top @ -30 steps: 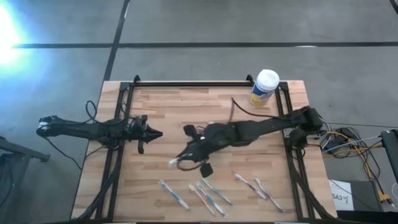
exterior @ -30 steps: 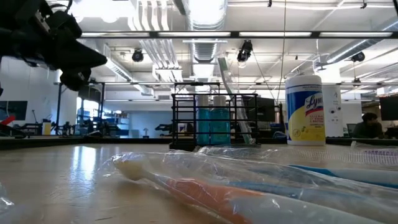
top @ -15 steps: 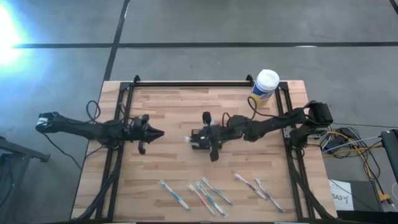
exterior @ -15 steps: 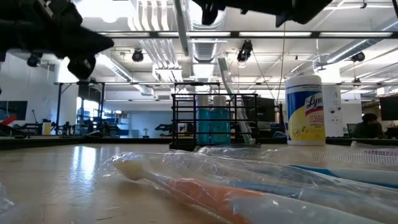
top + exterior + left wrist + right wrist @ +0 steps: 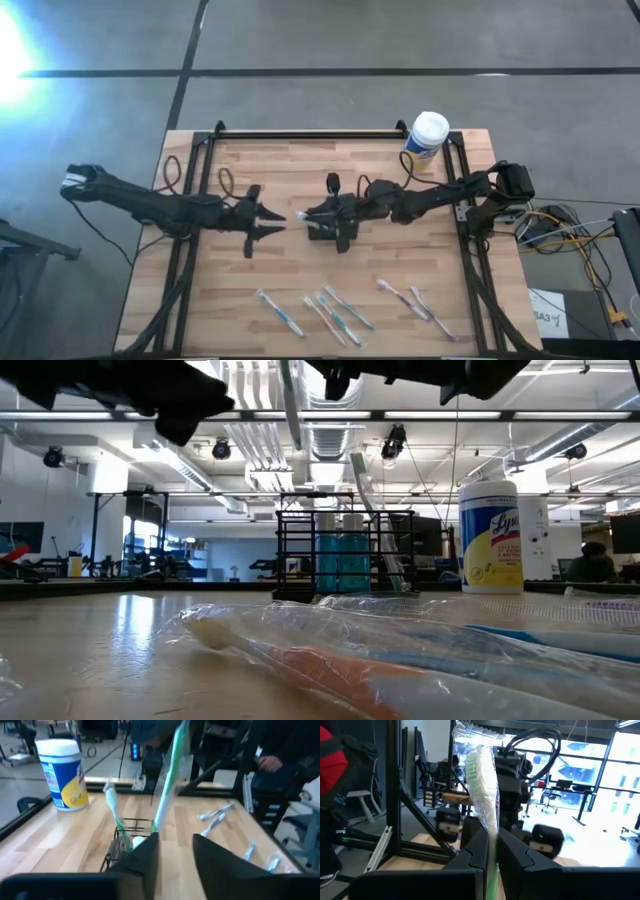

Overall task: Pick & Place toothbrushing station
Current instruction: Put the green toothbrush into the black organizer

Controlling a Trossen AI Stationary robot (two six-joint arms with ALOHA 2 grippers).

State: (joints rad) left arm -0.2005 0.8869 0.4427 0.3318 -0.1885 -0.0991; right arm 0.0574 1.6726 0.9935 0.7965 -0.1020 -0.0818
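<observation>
The toothbrushing station, a black mesh caddy (image 5: 345, 550) (image 5: 125, 839), stands mid-table with blue items and one leaning toothbrush (image 5: 112, 802) in it. Just above it my right gripper (image 5: 318, 214) (image 5: 491, 851) is shut on a green toothbrush in a clear wrapper (image 5: 169, 775). My left gripper (image 5: 276, 223) (image 5: 176, 857) hangs open a little to the caddy's left, pointing at it, with nothing between its fingers. My right gripper pinches the wrapped green toothbrush between its two fingers on the handle below the bristle head (image 5: 491, 837). The fingers come about level from the table's right and lie across the brush. The brush stands tilted, head up, and its lower end (image 5: 154, 822) hangs just over the caddy.
A white-capped, yellow-labelled canister (image 5: 427, 138) (image 5: 490, 535) stands at the far right corner. Several wrapped toothbrushes (image 5: 330, 312) (image 5: 330, 650) lie along the near edge. A black frame rail (image 5: 310, 134) runs along the far edge. A person's hand (image 5: 272, 762) shows beyond the table.
My right gripper came down and back from the near side to above the caddy with the wrapped toothbrush, then kept still. My left gripper has moved toward the table's right, toward the caddy, and has opened.
</observation>
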